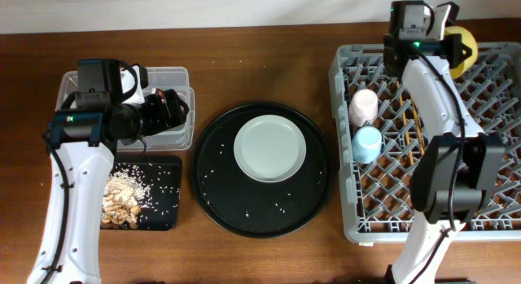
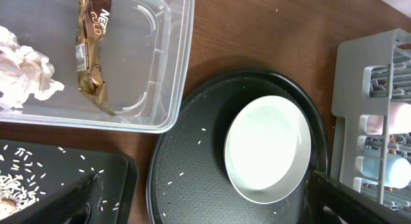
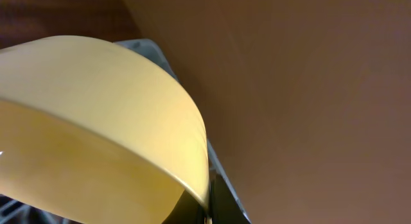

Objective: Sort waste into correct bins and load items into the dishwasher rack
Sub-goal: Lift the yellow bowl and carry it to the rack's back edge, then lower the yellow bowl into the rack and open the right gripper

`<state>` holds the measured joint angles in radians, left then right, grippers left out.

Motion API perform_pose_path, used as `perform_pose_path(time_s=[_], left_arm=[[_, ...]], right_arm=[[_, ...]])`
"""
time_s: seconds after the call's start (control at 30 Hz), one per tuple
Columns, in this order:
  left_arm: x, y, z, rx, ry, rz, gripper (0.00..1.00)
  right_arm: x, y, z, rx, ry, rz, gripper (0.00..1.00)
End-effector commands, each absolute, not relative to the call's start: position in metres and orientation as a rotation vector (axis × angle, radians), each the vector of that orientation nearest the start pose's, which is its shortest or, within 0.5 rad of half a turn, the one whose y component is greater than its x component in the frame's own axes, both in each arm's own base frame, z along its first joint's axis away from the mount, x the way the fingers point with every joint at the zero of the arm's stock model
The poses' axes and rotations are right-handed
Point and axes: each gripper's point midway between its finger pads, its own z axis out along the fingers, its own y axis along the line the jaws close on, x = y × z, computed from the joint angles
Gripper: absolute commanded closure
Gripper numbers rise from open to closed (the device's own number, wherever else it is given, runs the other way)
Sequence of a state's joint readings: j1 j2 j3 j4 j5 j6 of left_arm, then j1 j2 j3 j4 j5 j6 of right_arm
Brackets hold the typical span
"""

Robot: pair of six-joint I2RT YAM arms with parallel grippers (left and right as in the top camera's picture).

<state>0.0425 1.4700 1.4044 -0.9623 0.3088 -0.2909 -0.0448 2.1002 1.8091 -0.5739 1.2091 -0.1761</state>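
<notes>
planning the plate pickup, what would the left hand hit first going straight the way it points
Probably the large round black tray, on its bare floor beside the pale plate; the left hand is open and depth is unclear.

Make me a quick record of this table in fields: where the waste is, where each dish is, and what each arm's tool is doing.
clear tub: holds crumpled tissue and snack wrapper
black rectangular tray: holds food scraps
round black tray: carries pale plate and stray grains
rack: pink cup and blue cup inside
yellow bowl: at the rack's far edge, apparently gripped by right tool
left tool: open, over the clear tub
</notes>
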Motion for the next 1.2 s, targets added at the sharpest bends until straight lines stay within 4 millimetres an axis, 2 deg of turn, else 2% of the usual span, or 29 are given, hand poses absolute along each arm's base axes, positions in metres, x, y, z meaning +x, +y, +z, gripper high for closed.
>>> perform_pose_path(time_s=[0.0,0.13,0.3,0.57,0.77,0.83,0.93,0.97,1.17], left_arm=[[0.366,-0.035,0.213,-0.318,2.592,-0.484,0.01],[0.366,-0.035,0.213,-0.318,2.592,-0.484,0.01],[0.366,-0.035,0.213,-0.318,2.592,-0.484,0.01],[0.366,-0.035,0.213,-0.318,2.592,-0.484,0.01],[0.366,-0.035,0.213,-0.318,2.592,-0.484,0.01],[0.366,-0.035,0.213,-0.318,2.592,-0.484,0.01],[0.366,-0.035,0.213,-0.318,2.592,-0.484,0.01],[0.366,-0.035,0.213,-0.318,2.592,-0.484,0.01],[0.366,-0.035,0.213,-0.318,2.592,-0.483,0.01]], right_arm=[[0.484,-0.188,0.212,0.378,2.193,-1.583,0.96],[0.484,-0.186,0.187,0.332,2.245,-1.593,0.96],[0.487,-0.177,0.161,0.267,2.335,-1.514,0.96],[0.485,-0.165,0.153,0.220,2.379,-1.488,0.96],[0.487,-0.141,0.147,0.122,2.419,-1.467,0.95],[0.487,-0.137,0.146,0.105,2.422,-1.466,0.90],[0.484,-0.131,0.142,0.067,2.450,-1.459,0.89],[0.483,-0.128,0.137,0.038,2.484,-1.431,0.85],[0.474,-0.115,0.116,-0.059,2.622,-1.302,0.76]])
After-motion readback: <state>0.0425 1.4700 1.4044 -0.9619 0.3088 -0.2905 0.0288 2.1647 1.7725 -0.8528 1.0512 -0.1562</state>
